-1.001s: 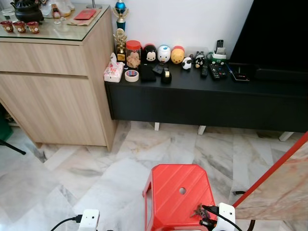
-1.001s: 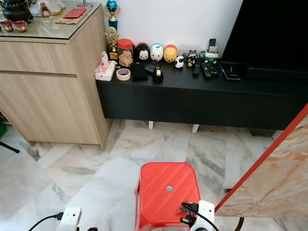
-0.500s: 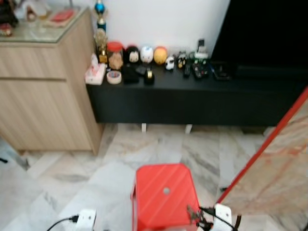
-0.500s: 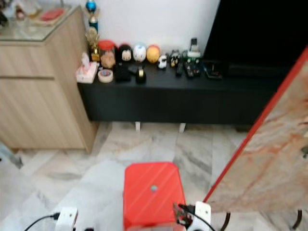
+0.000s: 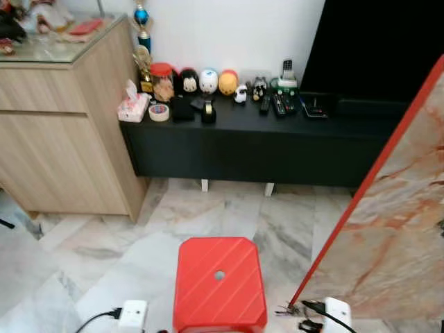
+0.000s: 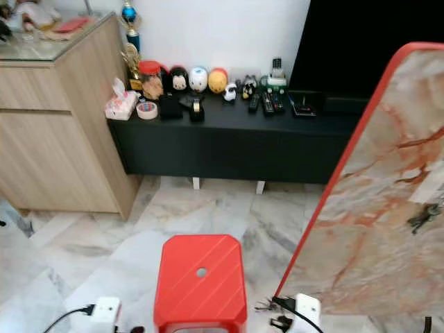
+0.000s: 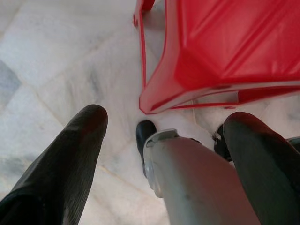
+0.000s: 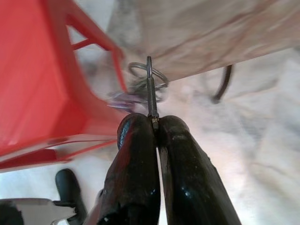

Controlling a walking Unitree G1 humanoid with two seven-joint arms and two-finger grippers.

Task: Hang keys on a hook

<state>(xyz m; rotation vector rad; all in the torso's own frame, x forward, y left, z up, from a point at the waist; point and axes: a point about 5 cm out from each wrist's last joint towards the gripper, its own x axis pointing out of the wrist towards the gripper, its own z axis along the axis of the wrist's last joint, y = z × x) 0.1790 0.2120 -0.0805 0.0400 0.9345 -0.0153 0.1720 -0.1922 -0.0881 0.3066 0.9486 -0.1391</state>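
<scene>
While you look through the head cameras, your right gripper (image 5: pixel 295 310) sits low between the red stool (image 5: pixel 219 283) and the marble board (image 6: pixel 374 208), which bears a hook (image 6: pixel 424 216). Your right wrist view shows its fingers pinched tight on the keys (image 8: pixel 147 86). Your left wrist view shows the left gripper (image 7: pixel 164 140) spread wide, holding nothing.

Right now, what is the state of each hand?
Left hand: open, holding nothing.
Right hand: closed on the keys.
</scene>
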